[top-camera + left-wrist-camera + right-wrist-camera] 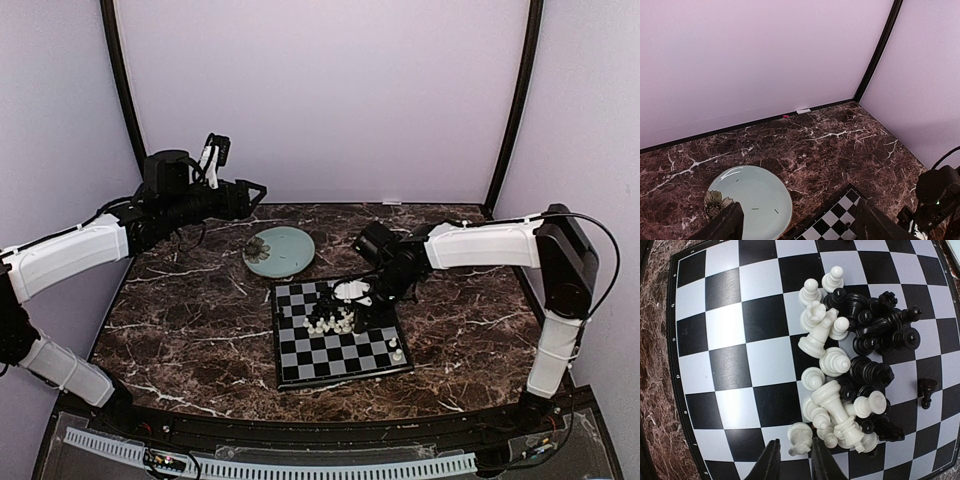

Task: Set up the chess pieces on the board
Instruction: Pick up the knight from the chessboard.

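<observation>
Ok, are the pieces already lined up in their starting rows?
No, the chess pieces lie mostly in one mixed black-and-white heap near the middle of the board.

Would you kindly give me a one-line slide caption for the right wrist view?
Right gripper poised beside a jumbled heap of white and black chess pieces on the board.
</observation>
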